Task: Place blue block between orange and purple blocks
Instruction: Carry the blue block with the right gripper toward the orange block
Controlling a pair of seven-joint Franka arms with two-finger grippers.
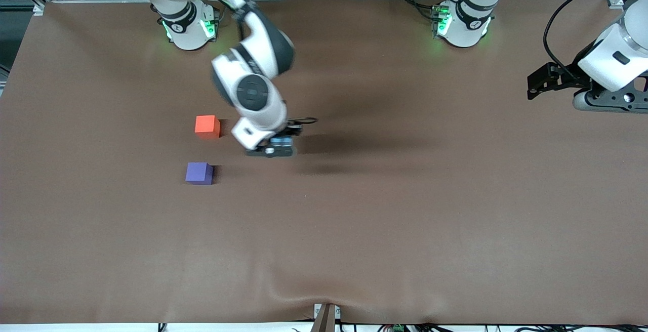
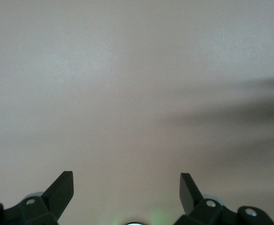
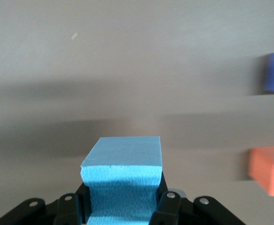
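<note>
Blue block: small light sky-blue matte cube [image 3: 122,178], clamped between the right gripper's fingers at the bottom centre of the right wrist view; in the front view the gripper partly hides it.
Orange block: bright orange-red matte cube [image 1: 207,125], left of centre in the front view, resting on the table.
Purple block: violet-purple matte cube [image 1: 199,173], just below the orange block in the front view, nearer the front camera, with a bare gap between the two.
Right gripper: [image 1: 273,149] near the centre of the front view, well above the table beside the two cubes, fingers closed tight on the blue block.
Table: brown matte surface [image 1: 405,220] filling the front view.
Left gripper: [image 1: 544,83] at the upper right edge of the front view, waiting, fingers [image 2: 62,192] spread wide with nothing between them.
</note>
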